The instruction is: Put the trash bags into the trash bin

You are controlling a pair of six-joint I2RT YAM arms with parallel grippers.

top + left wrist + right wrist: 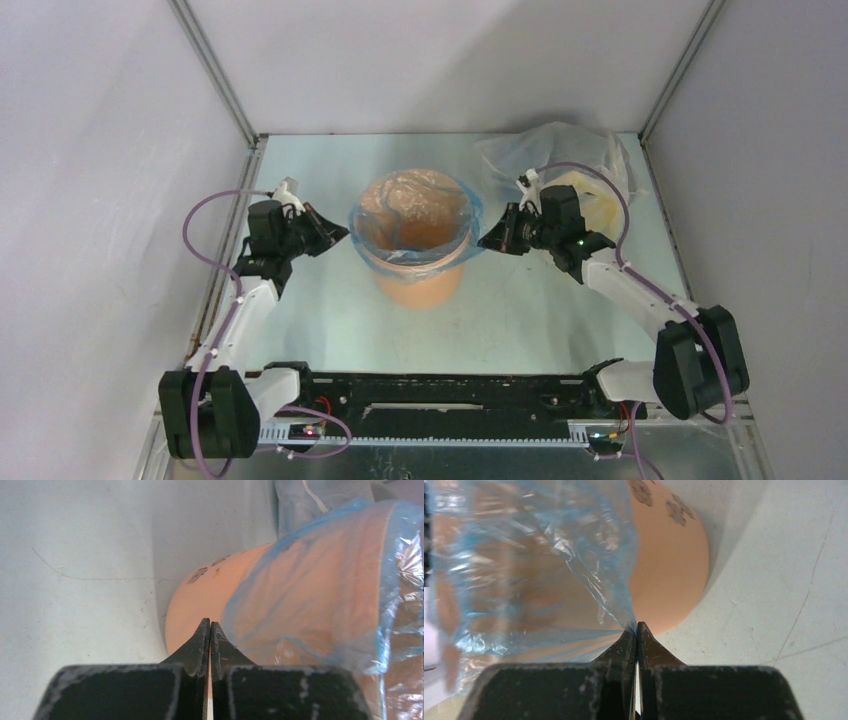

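Top external: trash bags (400, 205) already line the trash bin (420, 280), hem folded over the bin's rim. Left hand (340, 236) and right hand (486, 241) flank the bin at rim height.
Left wrist: left hand is pinched closed just beside the bin wall, next to the hem, no film visibly caught.
Right wrist: right hand is clamped on the hem's edge near the bin wall, film fanning taut.
You're seating the cuff, I'd say. Next: draw that hem down the bin gently, since thin film tears.
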